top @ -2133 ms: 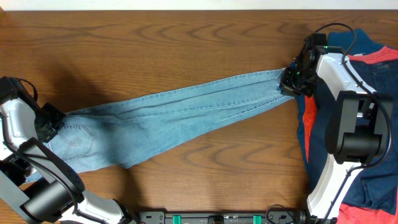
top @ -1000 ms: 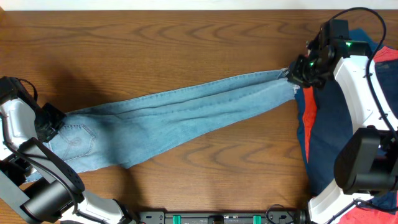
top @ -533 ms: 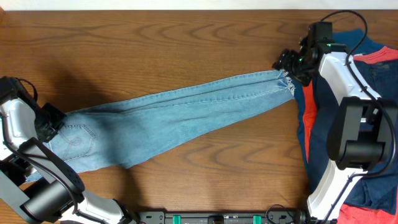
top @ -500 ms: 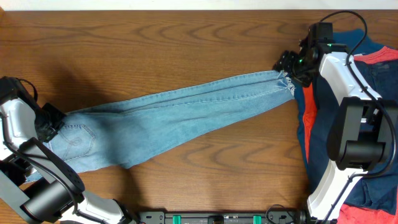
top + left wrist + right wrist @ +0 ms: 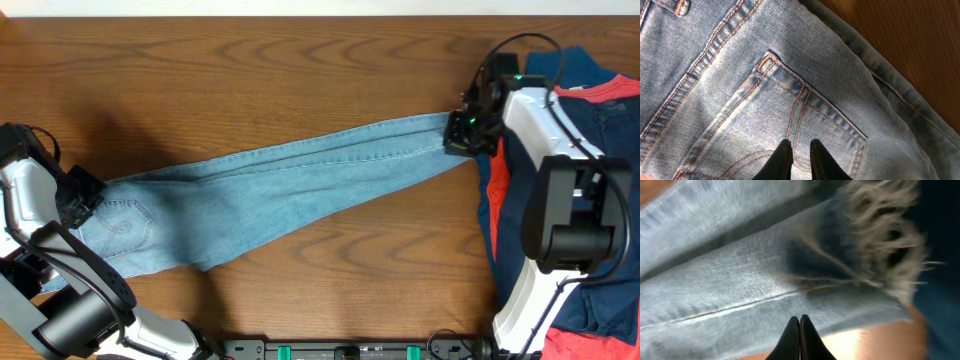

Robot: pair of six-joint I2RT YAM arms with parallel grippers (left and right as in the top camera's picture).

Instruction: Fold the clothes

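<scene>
Left edge: left gripper [image 5: 80,200] is hovering above the waist end of the jeans [image 5: 270,190]. In the left wrist view its tips [image 5: 800,156] are pointing down at the stitched back pocket [image 5: 790,115]. The fingers are pressing nearly together, with only a thin slit showing. I cannot tell whether any denim is caught between them.

Centre: the jeans are lying flat on the wooden table [image 5: 300,60]. They are stretching in a long diagonal from the waist at lower left to the ankle at upper right, with the legs stacked.

Right: right gripper [image 5: 462,135] is hovering at the ankle end. The right wrist view is showing its fingers [image 5: 800,329] pressed fully together, tips over pale denim just short of the frayed hem [image 5: 880,235]. No cloth is showing between them.

Far right: a navy garment [image 5: 508,245] and a red garment [image 5: 612,90] are lying under the right arm. The hem is touching their near edge.
</scene>
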